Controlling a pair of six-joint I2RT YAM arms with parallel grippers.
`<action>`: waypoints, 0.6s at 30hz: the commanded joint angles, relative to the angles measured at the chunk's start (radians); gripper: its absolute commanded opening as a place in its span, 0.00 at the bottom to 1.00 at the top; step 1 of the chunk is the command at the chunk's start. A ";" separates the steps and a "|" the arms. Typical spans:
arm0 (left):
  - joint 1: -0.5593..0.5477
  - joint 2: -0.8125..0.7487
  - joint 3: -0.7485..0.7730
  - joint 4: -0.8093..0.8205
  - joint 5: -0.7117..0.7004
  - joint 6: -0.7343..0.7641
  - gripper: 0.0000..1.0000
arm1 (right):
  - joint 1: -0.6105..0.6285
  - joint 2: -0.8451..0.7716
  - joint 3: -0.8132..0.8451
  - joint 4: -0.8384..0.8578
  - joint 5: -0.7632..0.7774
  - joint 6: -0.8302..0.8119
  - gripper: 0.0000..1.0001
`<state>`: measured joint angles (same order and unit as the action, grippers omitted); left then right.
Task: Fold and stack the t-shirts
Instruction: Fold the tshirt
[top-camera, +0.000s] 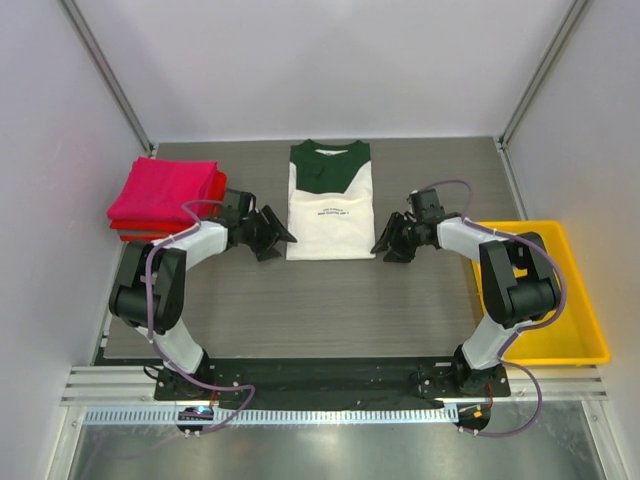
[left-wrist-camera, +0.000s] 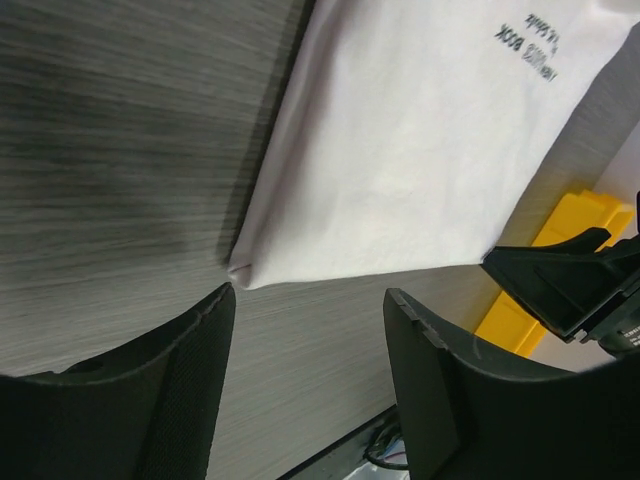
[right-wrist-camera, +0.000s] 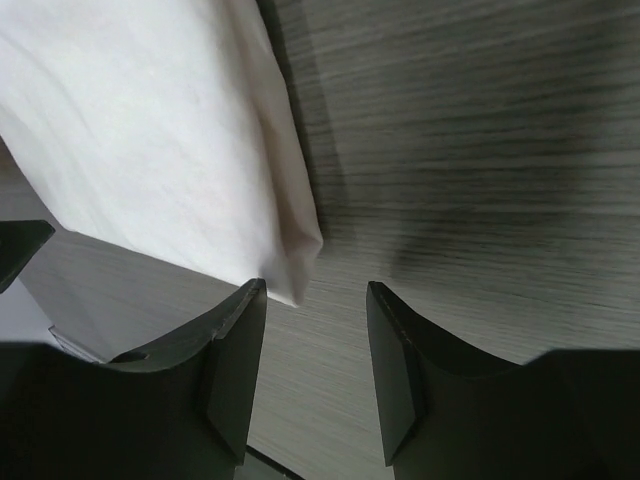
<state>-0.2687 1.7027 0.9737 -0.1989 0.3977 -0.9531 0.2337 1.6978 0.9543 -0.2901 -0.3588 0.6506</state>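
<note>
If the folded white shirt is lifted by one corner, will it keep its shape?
Probably not: the shirt looks like thin cloth, with a soft rounded folded edge, so it should droop and unfold. Pushed across the table, it may wrinkle rather than slide whole.

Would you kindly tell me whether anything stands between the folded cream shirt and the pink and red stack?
Only the left gripper and its arm, which lie between the cream shirt and the pink and red stack. Nothing else shows on that strip of table.
</note>
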 joint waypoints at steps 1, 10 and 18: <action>0.003 -0.054 -0.032 0.035 0.010 0.034 0.61 | 0.009 -0.046 -0.029 0.097 -0.051 0.020 0.50; 0.003 -0.037 -0.079 0.050 0.023 0.045 0.59 | 0.016 0.031 -0.065 0.180 -0.077 0.057 0.45; 0.003 -0.031 -0.113 0.064 0.035 0.034 0.56 | 0.016 0.066 -0.068 0.210 -0.077 0.080 0.21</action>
<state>-0.2680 1.6901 0.8707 -0.1741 0.4061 -0.9302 0.2451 1.7603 0.8917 -0.1184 -0.4335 0.7151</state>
